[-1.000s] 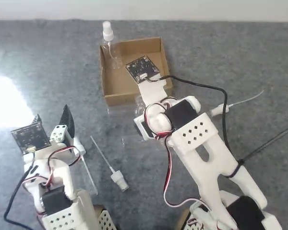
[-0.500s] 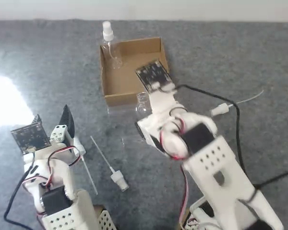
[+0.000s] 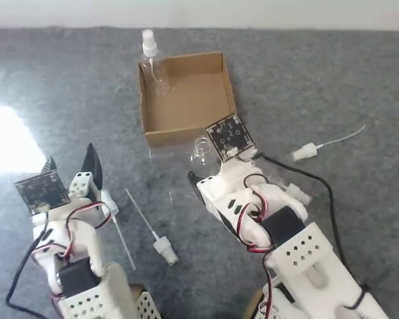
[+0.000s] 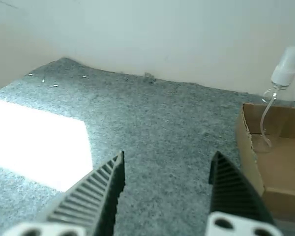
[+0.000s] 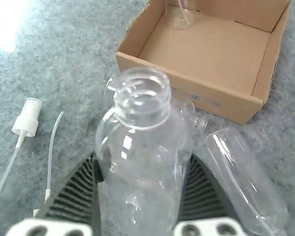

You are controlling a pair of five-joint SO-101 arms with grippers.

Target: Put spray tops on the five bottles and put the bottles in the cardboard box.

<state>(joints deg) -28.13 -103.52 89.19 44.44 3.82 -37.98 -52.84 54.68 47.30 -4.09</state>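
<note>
The grip itself is given by the right wrist view: the right gripper (image 5: 142, 189) is clamped on an open-necked bottle (image 5: 142, 142), held upright, with one ribbed finger pressed to each side of its clear body. In the same view a second clear bottle (image 5: 246, 182) is seen lying on its side just beside the held one, and a white spray top (image 5: 27, 118) with its tube is seen on the felt further off; which of the high view's tops this is cannot be told. In the high view the held bottle's neck (image 3: 199, 147) is seen just in front of the near wall of the cardboard box (image 3: 179, 137), the lower part being covered by the right gripper. A capped bottle (image 3: 153, 63) is seen standing in the box's far corner, and it is also seen from the left wrist view (image 4: 280, 93), leaning a little against the box wall (image 4: 250, 162). The left gripper (image 4: 167, 182) is spread wide with nothing between its fingers, over bare felt well apart from the box. In the high view one loose spray top (image 3: 165, 247) lies between the two arms, and another (image 3: 304, 151) lies beyond the right arm (image 3: 279, 226). Open felt of the table (image 3: 332, 73) is left on both sides of the box.
</note>
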